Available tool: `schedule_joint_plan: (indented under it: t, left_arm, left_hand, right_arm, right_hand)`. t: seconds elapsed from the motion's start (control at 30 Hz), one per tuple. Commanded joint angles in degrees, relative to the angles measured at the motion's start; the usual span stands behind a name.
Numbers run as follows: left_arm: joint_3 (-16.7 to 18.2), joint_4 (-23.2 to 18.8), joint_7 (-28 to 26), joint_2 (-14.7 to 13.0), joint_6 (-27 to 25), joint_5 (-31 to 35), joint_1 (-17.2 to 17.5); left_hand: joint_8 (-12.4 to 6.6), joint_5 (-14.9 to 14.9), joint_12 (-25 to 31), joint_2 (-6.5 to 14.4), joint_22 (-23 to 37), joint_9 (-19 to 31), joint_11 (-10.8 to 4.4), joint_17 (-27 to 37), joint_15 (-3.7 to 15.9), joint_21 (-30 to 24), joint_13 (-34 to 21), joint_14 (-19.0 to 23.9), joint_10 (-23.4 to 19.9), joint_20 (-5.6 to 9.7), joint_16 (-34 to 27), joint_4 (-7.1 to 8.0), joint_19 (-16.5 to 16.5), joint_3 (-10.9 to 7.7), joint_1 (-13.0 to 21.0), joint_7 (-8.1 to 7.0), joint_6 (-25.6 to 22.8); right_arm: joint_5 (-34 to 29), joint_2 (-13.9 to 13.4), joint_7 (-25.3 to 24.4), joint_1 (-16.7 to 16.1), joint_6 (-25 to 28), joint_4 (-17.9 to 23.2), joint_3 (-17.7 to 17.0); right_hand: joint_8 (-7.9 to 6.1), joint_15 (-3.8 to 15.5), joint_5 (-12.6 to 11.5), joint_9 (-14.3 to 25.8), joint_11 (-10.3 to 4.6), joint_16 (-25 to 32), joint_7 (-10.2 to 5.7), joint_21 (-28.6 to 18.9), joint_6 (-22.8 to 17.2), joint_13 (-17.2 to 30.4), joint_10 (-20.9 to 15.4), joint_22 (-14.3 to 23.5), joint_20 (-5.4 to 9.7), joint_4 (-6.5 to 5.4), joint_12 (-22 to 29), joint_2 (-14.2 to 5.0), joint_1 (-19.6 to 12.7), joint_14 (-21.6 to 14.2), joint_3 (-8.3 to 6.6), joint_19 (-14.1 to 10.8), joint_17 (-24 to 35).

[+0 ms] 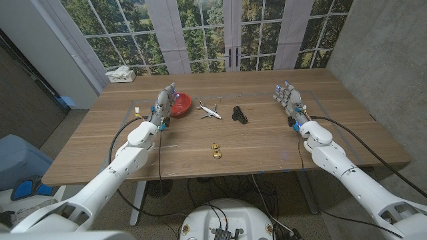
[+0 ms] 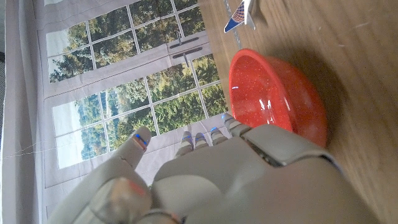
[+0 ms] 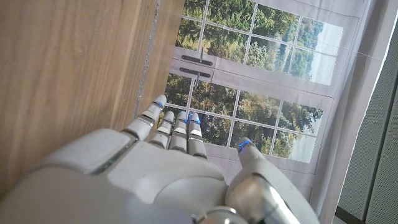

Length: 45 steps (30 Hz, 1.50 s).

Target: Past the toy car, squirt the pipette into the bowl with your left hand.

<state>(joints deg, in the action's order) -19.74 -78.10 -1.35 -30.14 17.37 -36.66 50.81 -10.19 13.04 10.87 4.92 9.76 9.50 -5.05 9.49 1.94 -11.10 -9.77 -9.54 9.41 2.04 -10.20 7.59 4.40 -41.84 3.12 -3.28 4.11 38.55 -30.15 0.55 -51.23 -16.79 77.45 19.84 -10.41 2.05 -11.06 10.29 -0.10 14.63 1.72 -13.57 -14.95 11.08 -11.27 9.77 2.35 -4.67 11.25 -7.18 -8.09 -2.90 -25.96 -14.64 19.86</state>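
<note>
The red, glossy bowl point(image 1: 180, 104) sits on the surface just beside the left hand point(image 1: 164, 100), whose fingers are spread and empty; a small yellow toy car point(image 1: 215, 151) lies nearer the robot. The right hand point(image 1: 287, 97) is spread, empty.

The left hand point(image 1: 165, 100) stands at the table's point(image 1: 267, 143) left-rear area. The bowl point(image 1: 180, 104) lies just beside it, to its right. Further right of the bowl lies the toy airplane point(image 1: 209, 111), then the coiled object point(image 1: 240, 115) beyond that. The toy car point(image 1: 216, 151) lies nearer the robot than the left hand, to its right and well apart from it. The right hand point(image 1: 287, 97) stands far right of the coiled object. A tissue box point(image 1: 121, 75) sits behind the left hand, off to its left, at the rear corner
</note>
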Motion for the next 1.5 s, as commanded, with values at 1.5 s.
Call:
schedule_joint_plan:
  t: [1.5]
  left_arm:
    - [4.64, -23.44, -22.65, -11.39, -9.33, 23.69, 13.02]
  left_hand:
    - [-1.27, -1.27, 1.01, 3.1, 0.62, 0.42, 1.6, 0.0, -2.15, -2.12, -0.16, 9.41, -8.66, -5.41, -0.28, -7.12, -9.07, 0.82, 2.86, -0.67, -8.91]
  right_arm:
    - [-2.78, 0.72, -7.28, -5.39, -2.2, 3.87, -0.84]
  right_hand:
    - [-0.91, -0.55, 0.3, 0.15, 1.49, 0.4, 1.13, 0.54, -2.34, 0.15, -2.88, 0.33, -1.15, 2.51, 0.81, -1.47, -1.84, -3.03, -0.31, -1.09, -1.15]
